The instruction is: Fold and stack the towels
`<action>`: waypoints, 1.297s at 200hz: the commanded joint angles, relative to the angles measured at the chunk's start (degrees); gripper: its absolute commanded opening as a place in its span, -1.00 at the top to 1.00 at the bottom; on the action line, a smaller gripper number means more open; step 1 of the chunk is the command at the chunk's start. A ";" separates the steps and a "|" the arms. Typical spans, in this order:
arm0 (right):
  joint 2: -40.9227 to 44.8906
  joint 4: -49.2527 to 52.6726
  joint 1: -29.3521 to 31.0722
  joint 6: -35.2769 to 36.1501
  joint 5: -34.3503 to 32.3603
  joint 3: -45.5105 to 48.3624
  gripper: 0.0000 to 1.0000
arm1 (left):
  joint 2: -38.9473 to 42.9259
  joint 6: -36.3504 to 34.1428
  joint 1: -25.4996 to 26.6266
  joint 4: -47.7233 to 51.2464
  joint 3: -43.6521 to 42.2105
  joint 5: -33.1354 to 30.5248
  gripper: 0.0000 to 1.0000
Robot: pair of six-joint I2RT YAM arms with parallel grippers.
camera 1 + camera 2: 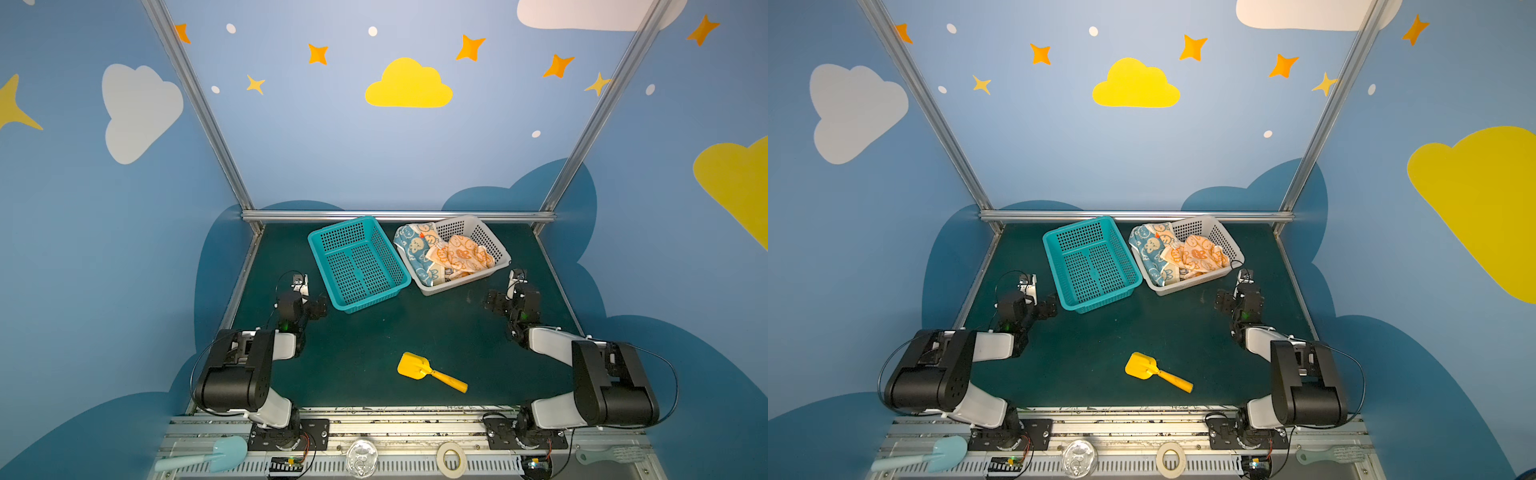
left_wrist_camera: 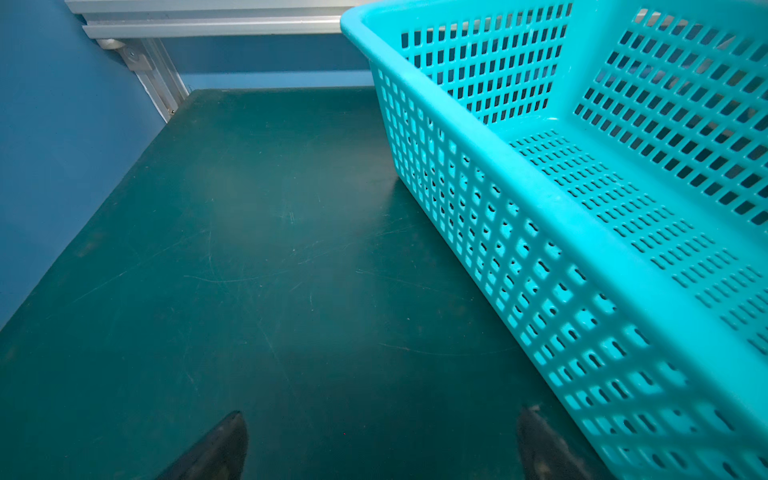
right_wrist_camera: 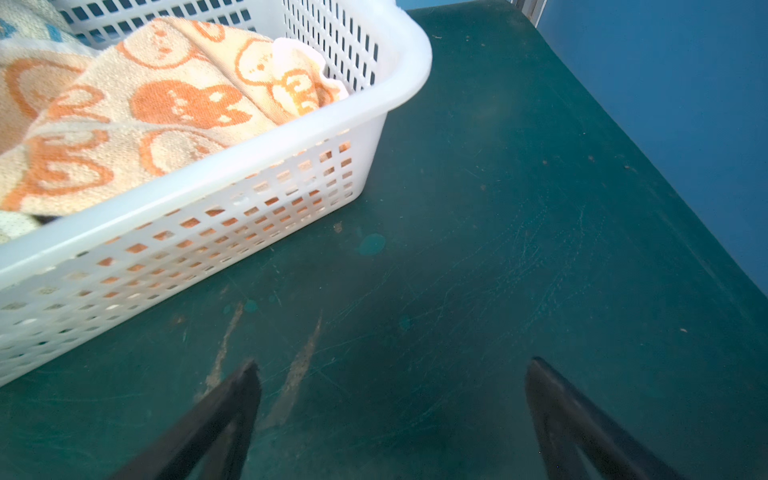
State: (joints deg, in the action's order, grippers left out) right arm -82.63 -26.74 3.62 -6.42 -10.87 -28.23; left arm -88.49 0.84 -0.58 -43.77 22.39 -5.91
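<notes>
Well, the towels (image 1: 453,253) lie crumpled in the white basket (image 1: 494,241) at upper middle, so the wide-open, empty left gripper (image 2: 382,436) or right gripper (image 3: 392,365) should likely grab one first.

Towels (image 3: 166,104) in white basket (image 3: 249,166) nubby looped cloth, matt; the basket smooth perforated plastic with faint sheen, teal basket (image 2: 540,197) beside it same plastic, glossier; surface (image 2: 291,270) beneath it dark green, matt, scratched, scuffed.

Twin overheads, wrist close-ups, shared table (image 1: 374,332)
</notes>
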 commanded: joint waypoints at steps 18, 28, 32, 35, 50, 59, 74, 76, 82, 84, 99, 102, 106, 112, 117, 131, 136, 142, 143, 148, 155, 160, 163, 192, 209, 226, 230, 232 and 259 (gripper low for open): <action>1.69 2.84 -0.28 -1.62 -1.84 -1.74 -0.98 | 1.91 1.27 0.26 -1.19 0.76 -0.68 -0.99; 2.13 2.79 0.04 -1.15 -2.00 -1.59 -0.97 | 3.76 1.49 0.75 -0.88 0.35 -3.84 -0.99; 2.61 2.68 0.04 -0.04 -2.41 -1.59 -0.98 | 4.77 1.93 0.89 0.71 0.63 -5.05 -0.99; 3.08 2.89 0.18 1.43 -3.24 -1.81 -0.97 | 5.63 2.36 0.94 2.40 0.96 -5.99 -0.99; 6.29 10.66 -0.24 -4.04 -6.51 -4.21 -0.97 | 9.85 2.11 1.06 9.10 2.23 -8.06 -0.99; 6.43 11.91 -0.18 -4.44 -7.49 -4.85 -0.97 | 11.36 2.21 1.93 9.24 1.81 -10.51 -0.99; 5.57 14.08 0.09 -5.74 -10.01 -6.10 -0.98 | 13.94 3.25 2.62 13.04 2.50 -12.92 -0.99; 5.49 14.61 0.14 -5.90 -10.15 -6.44 -0.97 | 14.22 3.52 2.58 13.38 2.66 -13.70 -0.99; 5.14 16.81 0.16 -6.15 -10.87 -7.59 -0.97 | 15.22 4.33 2.74 15.07 2.91 -15.38 -0.99; 4.99 17.89 0.14 -6.11 -11.11 -8.22 -0.97 | 15.61 4.54 2.77 15.65 2.92 -15.98 -0.99; 3.86 27.44 0.15 -9.49 -15.93 -13.80 -0.97 | 18.42 7.52 3.19 20.87 3.67 -21.69 -0.99; 3.53 29.71 0.15 -10.79 -17.56 -14.86 -0.98 | 18.92 8.42 3.26 22.19 3.89 -22.56 -0.99; 3.06 32.66 0.08 -12.74 -19.80 -16.34 -0.98 | 19.71 9.60 3.30 23.95 4.24 -23.47 -0.99; 2.34 37.59 0.00 -16.04 -22.89 -18.82 -0.97 | 20.86 11.29 3.30 26.27 4.75 -24.52 -0.99; 1.78 41.54 -0.12 -19.26 -24.75 -20.60 -0.98 | 21.66 12.44 3.36 28.54 5.41 -25.21 -0.99; 0.74 49.83 -1.26 -26.90 -24.75 -24.24 -0.97 | 24.54 17.87 3.33 37.18 7.70 -26.58 -0.99; 0.72 51.05 -1.92 -27.09 -21.10 -25.15 -0.97 | 25.77 18.48 3.30 39.93 8.55 -25.91 -0.99; 0.78 50.82 -2.55 -25.80 -16.84 -25.53 -0.97 | 27.03 19.76 3.42 42.80 9.37 -25.55 -0.99; 0.84 50.73 -2.60 -25.60 -16.30 -25.55 -0.97 | 27.22 20.09 3.45 43.28 9.53 -25.46 -0.99; 1.05 50.36 -2.67 -24.89 -13.71 -25.64 -0.97 | 28.41 21.53 3.46 45.72 10.25 -24.83 -0.99; 1.60 50.05 -2.69 -24.45 -10.99 -25.63 -0.97 | 29.99 22.57 3.48 48.06 11.01 -23.33 -0.99; 2.03 49.87 -2.64 -24.86 -8.75 -25.65 -0.97 | 31.21 22.54 3.47 49.26 11.59 -21.35 -0.99; 2.36 49.86 -2.62 -25.10 -7.49 -25.71 -0.97 | 31.87 22.89 3.48 50.02 11.88 -20.39 -0.99; 4.78 49.16 0.34 -19.79 5.05 -28.16 -0.97 | 35.97 27.12 3.51 57.18 16.30 -10.21 -0.99; 5.75 51.59 5.80 -15.94 6.58 -32.01 -0.97 | 35.22 28.82 3.48 62.40 20.47 -5.27 -0.99; 6.02 54.38 12.08 -14.78 5.72 -36.03 -0.97 | 33.68 30.20 3.48 65.11 23.27 -0.13 -0.99; 5.97 54.70 13.48 -15.00 5.48 -36.70 -0.97 | 33.40 30.60 3.57 65.33 23.56 1.13 -0.99; 5.85 54.76 14.19 -15.02 5.44 -37.16 -0.97 | 33.21 30.79 3.52 65.35 23.66 1.75 -0.99; 3.67 58.92 21.36 -24.12 3.43 -41.93 -0.97 | 31.73 34.65 3.63 64.57 23.40 7.44 -0.99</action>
State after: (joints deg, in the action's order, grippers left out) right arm -78.61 25.32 20.91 -24.08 -7.51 -66.39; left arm -55.46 31.05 2.79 16.84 45.67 -6.85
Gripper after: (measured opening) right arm 0.985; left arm 0.996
